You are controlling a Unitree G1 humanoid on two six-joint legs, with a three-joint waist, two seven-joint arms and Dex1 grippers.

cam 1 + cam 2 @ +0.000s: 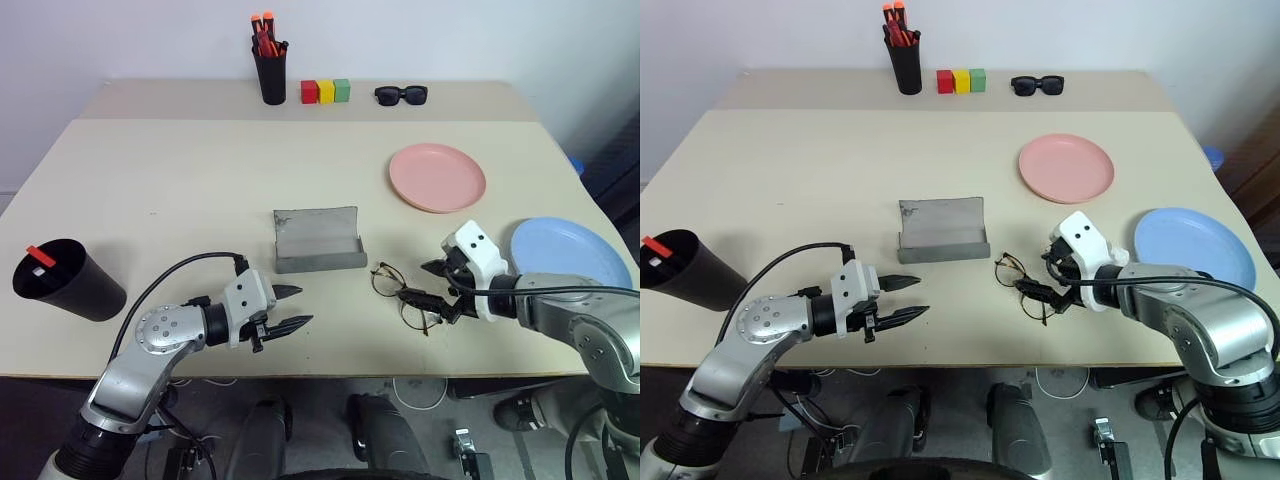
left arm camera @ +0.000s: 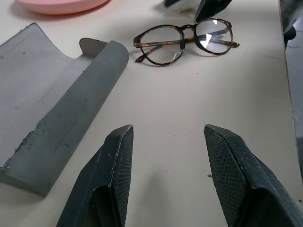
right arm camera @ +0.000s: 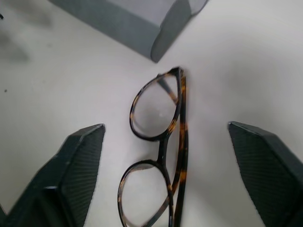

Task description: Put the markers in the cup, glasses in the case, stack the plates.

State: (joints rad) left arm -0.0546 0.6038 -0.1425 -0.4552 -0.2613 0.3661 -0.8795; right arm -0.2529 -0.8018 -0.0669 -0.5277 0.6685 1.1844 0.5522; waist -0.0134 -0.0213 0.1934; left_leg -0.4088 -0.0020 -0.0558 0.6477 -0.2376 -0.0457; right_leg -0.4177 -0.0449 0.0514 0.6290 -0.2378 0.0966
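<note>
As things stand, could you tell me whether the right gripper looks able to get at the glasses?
Probably yes. The right gripper is open with a finger on either side of the glasses, which lie folded on the table beside the open case. Nothing lies between them.

Head pair looks down over the table [image 1: 150, 170]; wrist views sit close, sharing the glasses [image 2: 184, 40], seemingly.
</note>
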